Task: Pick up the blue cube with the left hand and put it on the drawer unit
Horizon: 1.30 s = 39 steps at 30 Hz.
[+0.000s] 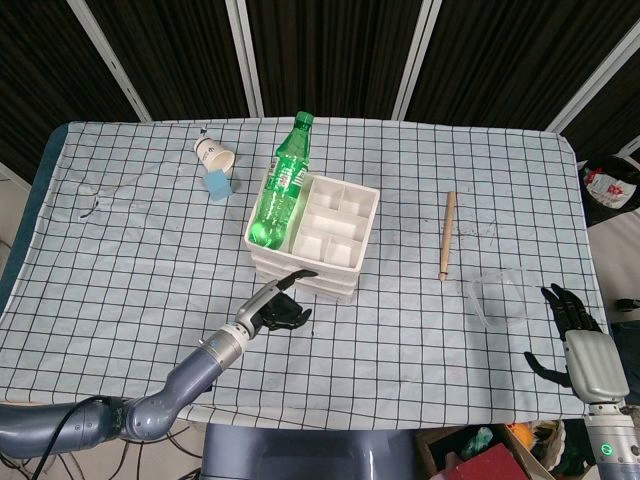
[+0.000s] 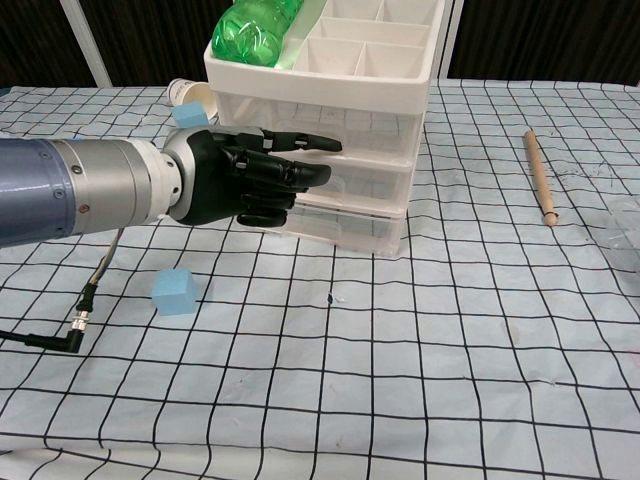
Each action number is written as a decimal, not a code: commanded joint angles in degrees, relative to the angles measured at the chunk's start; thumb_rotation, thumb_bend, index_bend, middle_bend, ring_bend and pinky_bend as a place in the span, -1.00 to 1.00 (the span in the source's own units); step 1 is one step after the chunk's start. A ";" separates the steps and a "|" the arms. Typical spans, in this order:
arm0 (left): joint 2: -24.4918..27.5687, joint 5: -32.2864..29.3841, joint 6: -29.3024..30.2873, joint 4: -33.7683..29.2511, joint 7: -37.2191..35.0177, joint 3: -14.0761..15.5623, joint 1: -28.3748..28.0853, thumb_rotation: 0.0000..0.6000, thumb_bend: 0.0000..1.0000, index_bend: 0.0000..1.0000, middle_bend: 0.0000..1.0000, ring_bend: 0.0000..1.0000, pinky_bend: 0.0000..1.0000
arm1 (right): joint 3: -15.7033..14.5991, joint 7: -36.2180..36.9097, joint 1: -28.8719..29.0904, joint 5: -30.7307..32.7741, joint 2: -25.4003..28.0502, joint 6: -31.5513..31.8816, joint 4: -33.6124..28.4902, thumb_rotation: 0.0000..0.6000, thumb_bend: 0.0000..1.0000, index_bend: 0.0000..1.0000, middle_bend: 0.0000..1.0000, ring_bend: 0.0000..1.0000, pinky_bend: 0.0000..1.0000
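Chest view: the left hand (image 2: 245, 180), black-fingered on a grey metal wrist, hovers just in front of the white plastic three-tier drawer unit (image 2: 340, 200), above the checked tablecloth (image 2: 420, 380).
Left hand state: fingers loosely curled together with the upper ones pointing at the drawer unit; nothing held.
Task cube: the small light-blue foam cube (image 2: 176, 292) sits on the cloth in front of the drawer unit and to its left, below the left forearm and apart from the fingers.
Head view: this cube is hidden under the left arm.
Second cube: a similar blue cube (image 1: 218, 185) lies left of the drawer unit beside the tipped white paper cup (image 1: 213, 154).
Risk 1: the wrong cube gets picked, since two look alike.
Drawer top: the green plastic bottle (image 1: 280, 190) fills the left channel; the rest is open white compartments.
Risk 2: the fingertips are near the drawer fronts, so a forward drift would shove the drawer unit and could roll the bottle.
Risk 3: the hand is beyond the cube on the drawer-unit side; a straight descent would miss it or knock it away.
Risk 4: foam is light, so a loose pinch could drop it in transit.
Right hand (image 1: 570, 335): fingers spread, empty, well right of the drawer unit near the clear plastic tub (image 1: 503, 298).
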 commanded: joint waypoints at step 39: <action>-0.23 -0.26 0.17 -0.14 0.67 0.26 -0.48 1.00 -0.08 -0.65 1.00 0.95 0.90 | -0.07 0.01 0.06 0.32 0.09 -0.43 -0.47 1.00 -0.59 -1.00 -1.00 -0.99 -0.61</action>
